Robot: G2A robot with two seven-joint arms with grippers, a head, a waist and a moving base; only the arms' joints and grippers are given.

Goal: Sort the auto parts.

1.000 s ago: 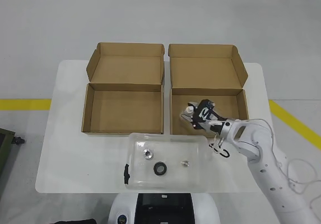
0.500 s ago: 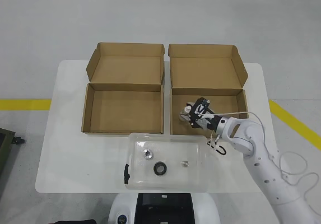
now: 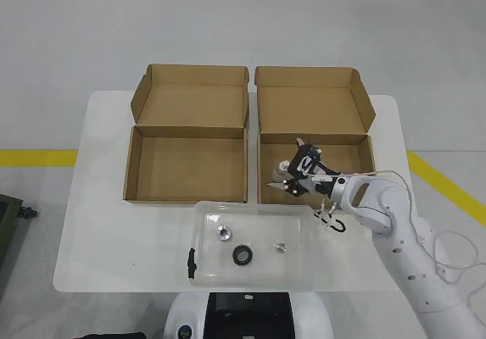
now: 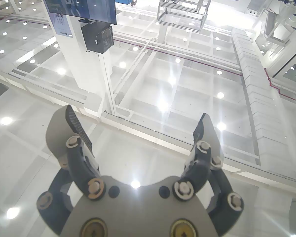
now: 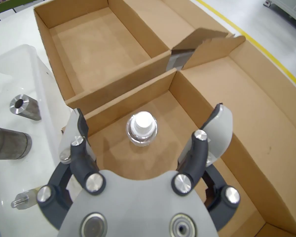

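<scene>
Comparing with one second ago, I see that the right tool [image 5: 149, 111] has let go of its load; before, it was clenched on the white-capped clear bottle [image 5: 141, 129] above the right carton [image 3: 344, 165], and now its jaws stand spread wide with nothing between them. The bottle stands upright on the floor of this carton, near the corner closest to the clear bin [image 3: 255, 206]; in the right wrist view it sits just under the tool, apart from both fingers. The tool has hardly moved in the top view and its jaws are still opening, so I judge the release as nearly finished.

For the task this means one piece is sorted. The left carton [image 3: 187, 169] has no part in it yet. In the bin three pieces wait: a steel sleeve [image 3: 222, 233], a dark ring-shaped piece [image 3: 243, 254] and a small pin [image 3: 281, 247]; all three lie apart from each other, which should make the next pick easier. I think the next step is to bring the right arm back over the bin and choose one of them; which carton each belongs to I cannot tell from here.

The left tool [image 4: 137, 113] points up toward the ceiling, its jaws spread and holding nothing, well away from the bench [image 3: 107, 212].
</scene>
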